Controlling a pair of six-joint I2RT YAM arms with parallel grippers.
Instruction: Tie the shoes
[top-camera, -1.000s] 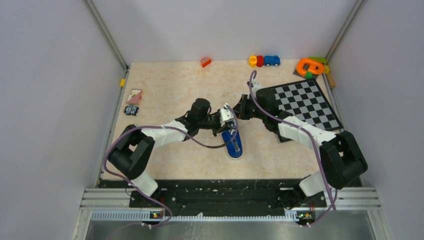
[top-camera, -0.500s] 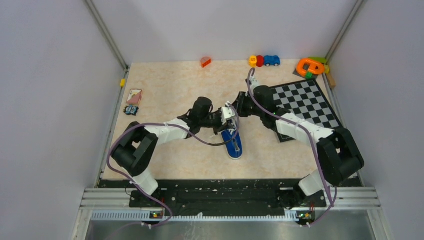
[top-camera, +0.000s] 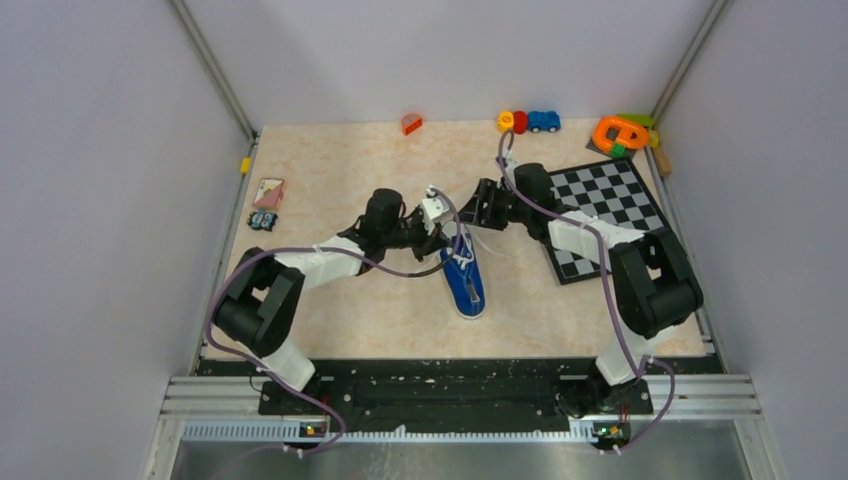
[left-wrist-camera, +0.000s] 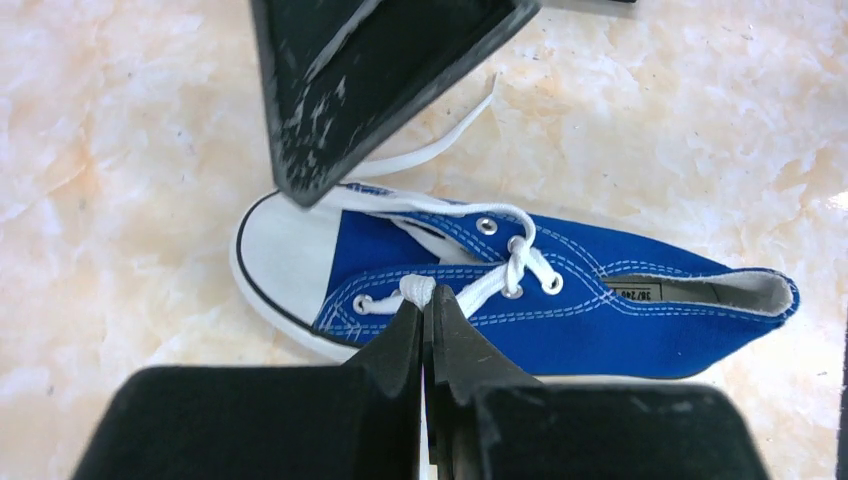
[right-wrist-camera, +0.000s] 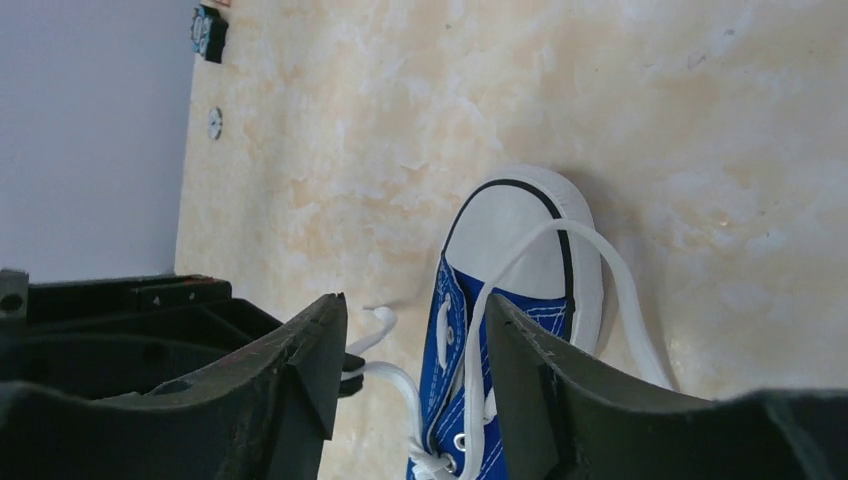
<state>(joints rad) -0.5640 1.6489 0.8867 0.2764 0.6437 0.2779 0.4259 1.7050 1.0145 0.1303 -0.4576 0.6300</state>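
The blue sneaker (top-camera: 464, 286) lies mid-table with its white toe cap (right-wrist-camera: 520, 225) pointing away from the arm bases. My left gripper (left-wrist-camera: 425, 305) is shut on a white lace (left-wrist-camera: 418, 289) by the lowest eyelets; from above it (top-camera: 447, 238) hangs over the shoe's toe end. My right gripper (right-wrist-camera: 415, 335) is open, hovering over the toe end (top-camera: 470, 222) with nothing gripped. A loose lace (right-wrist-camera: 610, 275) loops over the toe cap and runs between the right fingers. One right finger (left-wrist-camera: 370, 90) shows above the shoe (left-wrist-camera: 600, 310) in the left wrist view.
A checkerboard (top-camera: 605, 215) lies to the right under the right arm. Along the far edge sit a red block (top-camera: 411, 124), a yellow-red toy (top-camera: 512, 122), a blue car (top-camera: 544, 121) and an orange ring toy (top-camera: 620, 132). Cards (top-camera: 268, 192) lie at the left.
The right gripper has opened and let go of the lace. The left gripper, still shut on its lace, has moved only a little. Both arms have shifted away from the bases.
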